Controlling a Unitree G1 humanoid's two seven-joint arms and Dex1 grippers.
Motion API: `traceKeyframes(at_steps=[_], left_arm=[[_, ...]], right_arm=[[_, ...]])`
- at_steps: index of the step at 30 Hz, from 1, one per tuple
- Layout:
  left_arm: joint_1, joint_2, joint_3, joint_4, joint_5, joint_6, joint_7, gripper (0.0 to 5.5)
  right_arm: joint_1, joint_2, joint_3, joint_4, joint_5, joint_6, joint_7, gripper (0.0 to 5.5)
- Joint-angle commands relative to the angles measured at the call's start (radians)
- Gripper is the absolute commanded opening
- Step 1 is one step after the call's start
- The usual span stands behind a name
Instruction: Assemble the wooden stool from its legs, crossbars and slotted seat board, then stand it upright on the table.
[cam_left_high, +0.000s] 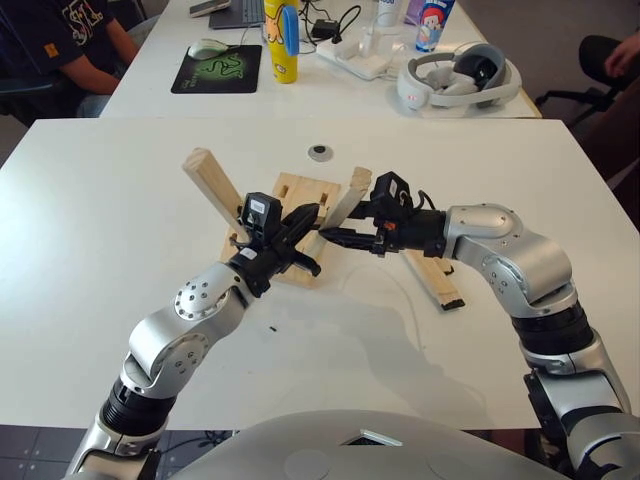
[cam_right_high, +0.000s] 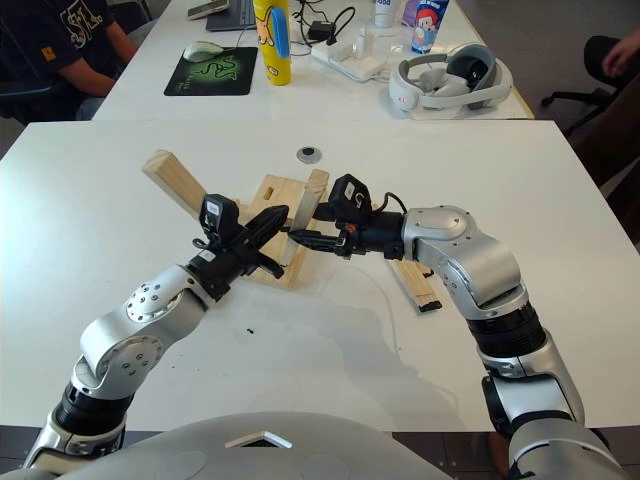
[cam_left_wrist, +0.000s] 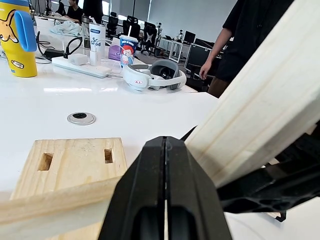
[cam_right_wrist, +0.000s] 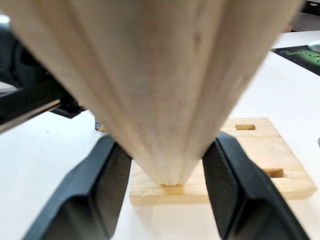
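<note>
The slotted seat board (cam_left_high: 298, 190) lies at the table's middle. My right gripper (cam_left_high: 335, 237) is shut on a wooden leg (cam_left_high: 350, 195). The right wrist view shows the leg (cam_right_wrist: 160, 75) between the two pads (cam_right_wrist: 240, 190), its end resting at the near edge of the board (cam_right_wrist: 260, 160). My left gripper (cam_left_wrist: 165, 150) is shut, fingers pressed together, well above the board (cam_left_wrist: 75, 160) and beside the held leg (cam_left_wrist: 260, 100). Another leg (cam_left_high: 213, 180) slants up and to the left from the board behind my left gripper (cam_left_high: 308, 240); I cannot tell how it is attached.
Loose wooden bars (cam_left_high: 435, 275) lie on the table under my right forearm. A round cable grommet (cam_left_high: 320, 152) sits behind the board. The far desk holds a headset (cam_left_high: 460, 75), a yellow bottle (cam_left_high: 282, 40) and a mouse pad (cam_left_high: 217, 68).
</note>
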Motion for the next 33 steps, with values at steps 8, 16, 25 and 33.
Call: traceKeyframes(at_steps=[8, 16, 25, 33], left_arm=[[-0.330, -0.135, 0.291, -0.145, -0.353, 0.102, 0.157, 0.00], [-0.486, 0.082, 0.591, -0.059, -0.572, 0.086, 0.317, 0.00], [-0.200, 0.161, 0.503, 0.078, -0.258, 0.119, 0.165, 0.00], [-0.229, 0.078, 0.347, 0.079, -0.113, 0.136, 0.082, 0.00]], right_arm=[[0.015, -0.068, 0.067, 0.082, -0.051, 0.043, 0.070, 2.05], [-0.030, -0.128, 0.055, 0.189, -0.091, -0.026, 0.134, 2.05], [-0.078, -0.178, 0.056, 0.174, -0.055, -0.022, 0.249, 2.05], [-0.128, -0.173, 0.097, 0.188, -0.076, -0.041, 0.304, 2.05]])
